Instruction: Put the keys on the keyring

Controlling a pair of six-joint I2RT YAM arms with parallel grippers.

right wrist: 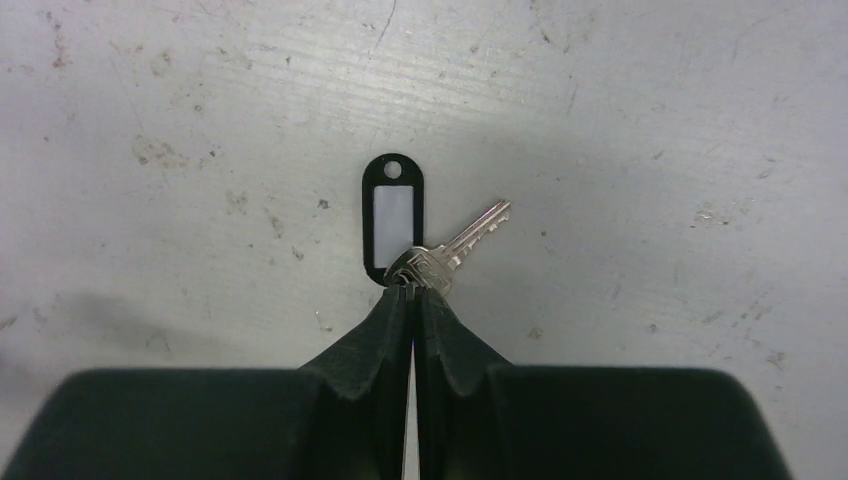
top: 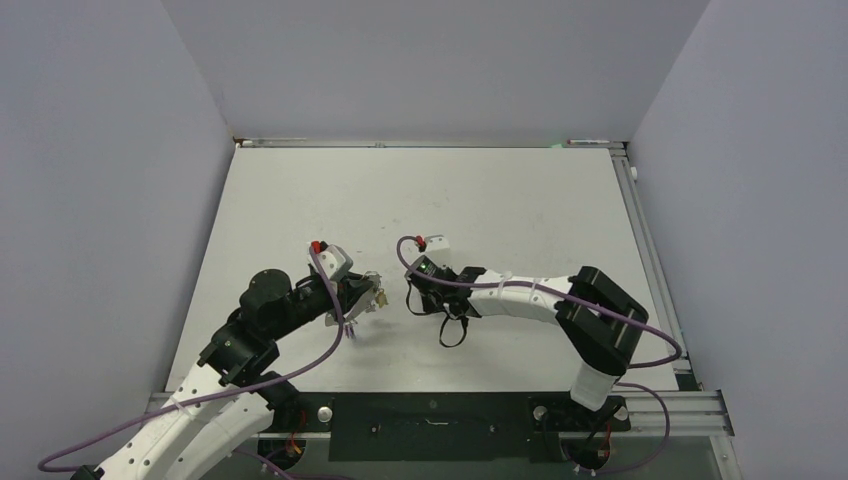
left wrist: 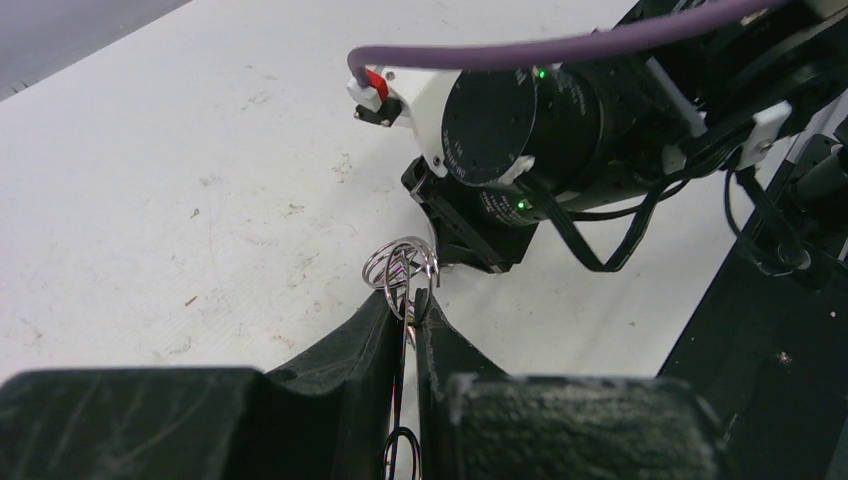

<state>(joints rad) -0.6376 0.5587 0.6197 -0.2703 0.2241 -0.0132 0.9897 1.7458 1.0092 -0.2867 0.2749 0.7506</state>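
My left gripper (top: 370, 299) is shut on the keyring (left wrist: 404, 345), a thin grey wire seen edge-on between the fingers (left wrist: 350, 350). Several small silvery split rings (left wrist: 400, 268) bunch at the fingertips; the keys on them are mostly hidden, and a yellowish bit (top: 380, 296) shows from above. My right gripper (top: 412, 296) sits just right of the left one and points down. In the right wrist view it (right wrist: 412, 290) is shut on the head of the silvery key (right wrist: 470, 238), with a small black oval tag (right wrist: 392, 213) loose beside it, close over the table.
The right wrist housing (left wrist: 520, 130) and its black cables (left wrist: 600, 235) fill the space just beyond the left fingertips. A purple cable (top: 335, 345) hangs under the left wrist. White walls close in the scuffed white table (top: 500, 190) on three sides.
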